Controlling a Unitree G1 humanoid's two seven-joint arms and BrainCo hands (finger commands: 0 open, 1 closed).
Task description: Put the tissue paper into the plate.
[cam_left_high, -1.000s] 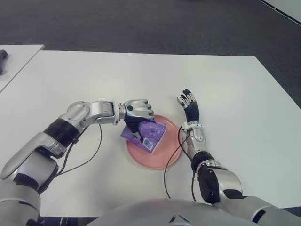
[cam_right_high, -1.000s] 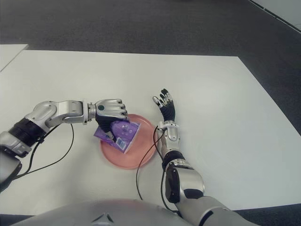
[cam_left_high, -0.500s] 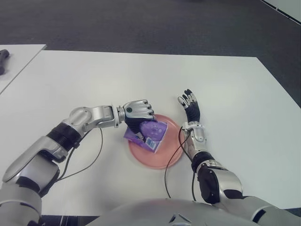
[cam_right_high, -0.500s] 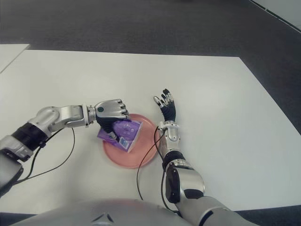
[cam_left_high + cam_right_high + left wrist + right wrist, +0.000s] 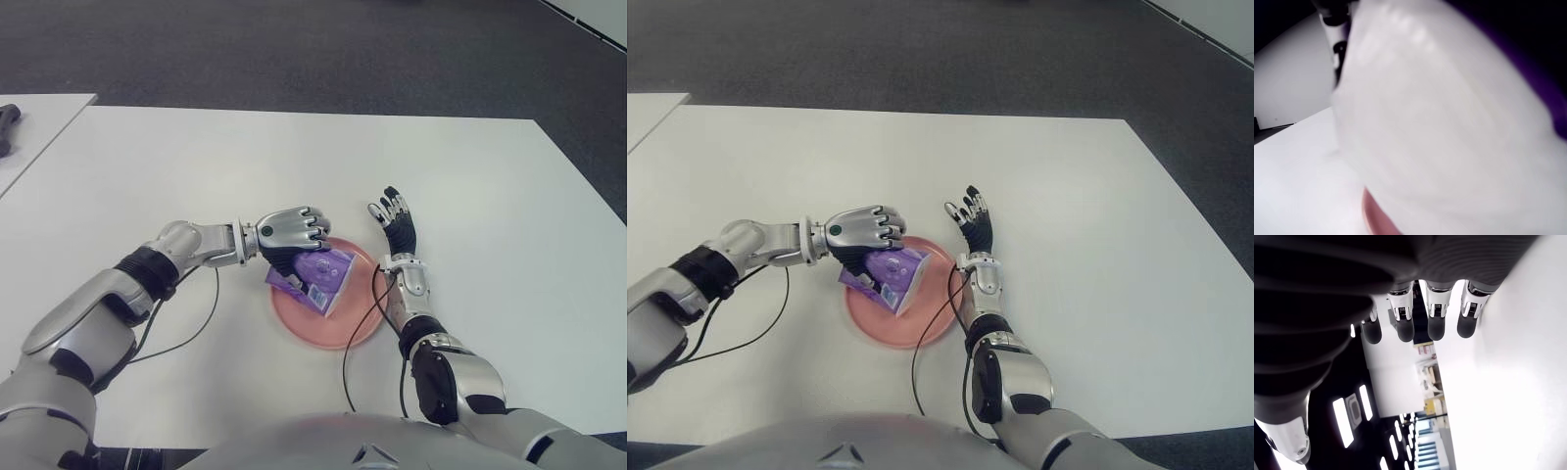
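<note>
Shifted farther over the pink plate (image 5: pixel 338 328), left hand (image 5: pixel 289 232) opening around purple tissue pack (image 5: pixel 318 275): light, soft, slippery-wrapped, best pinched across its flat sides; right hand (image 5: pixel 397 221) spread, empty, beside plate.

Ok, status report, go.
Left hand opening on tissue pack, over the plate. Right hand open beside the plate's right. Nothing in the way.
</note>
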